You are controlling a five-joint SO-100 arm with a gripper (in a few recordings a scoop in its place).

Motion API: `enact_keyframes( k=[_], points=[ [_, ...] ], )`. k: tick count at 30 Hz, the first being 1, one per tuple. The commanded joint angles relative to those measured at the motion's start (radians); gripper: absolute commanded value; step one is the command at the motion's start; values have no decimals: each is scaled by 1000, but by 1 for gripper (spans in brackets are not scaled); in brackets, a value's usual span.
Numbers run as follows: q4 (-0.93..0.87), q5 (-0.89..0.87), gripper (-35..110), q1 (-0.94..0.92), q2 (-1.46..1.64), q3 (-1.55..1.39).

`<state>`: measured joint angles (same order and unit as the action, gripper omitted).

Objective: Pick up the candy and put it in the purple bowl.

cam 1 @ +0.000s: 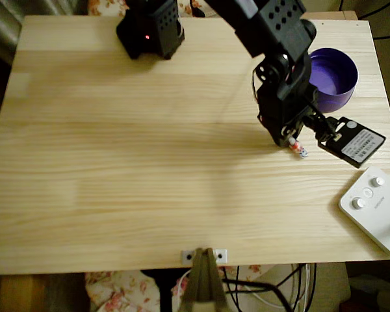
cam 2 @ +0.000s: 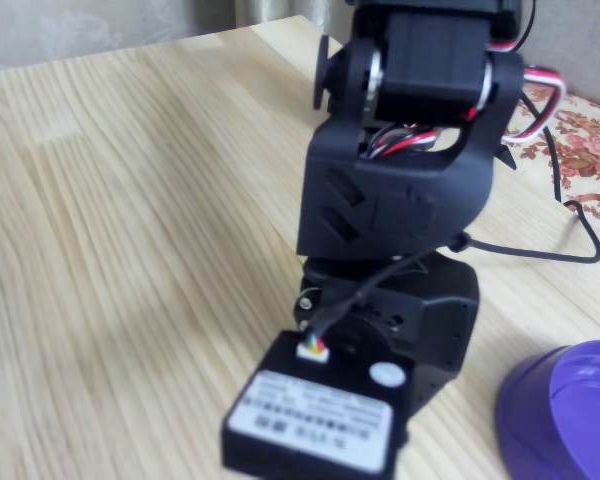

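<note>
Pine table (cam 1: 149, 162) under the arm. In the overhead view your gripper (cam 1: 290, 138) sat down-left of the purple bowl (cam 1: 335, 78), tips at the candy (cam 1: 299, 148) on the wood; can't tell jaw opening or grip. White device (cam 1: 377, 208) lay below-right of the bowl.

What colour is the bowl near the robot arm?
The bowl is purple, a deep plain purple without pattern. It shows best in the overhead view.

Bowl (cam 1: 335, 78) is set near the counter (cam 1: 149, 182) far right corner in the overhead view. Candy (cam 1: 299, 149) is laid on the counter about midway front to back, right of centre, pincer (cam 1: 290, 138) directly over it. Knobbed device (cam 1: 376, 207) is placed at the front right corner.
</note>
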<state>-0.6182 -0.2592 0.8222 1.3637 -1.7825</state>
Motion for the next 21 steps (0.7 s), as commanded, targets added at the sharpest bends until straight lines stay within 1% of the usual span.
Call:
enact_keyframes(
  k=[1,6,13,21],
  points=[
    [44,-21,0,-3,265,-107],
    [60,-52,0,0,574,-268],
    [32,-110,0,43,891,-417],
    [41,-109,0,178,1101,-541]
  ],
)
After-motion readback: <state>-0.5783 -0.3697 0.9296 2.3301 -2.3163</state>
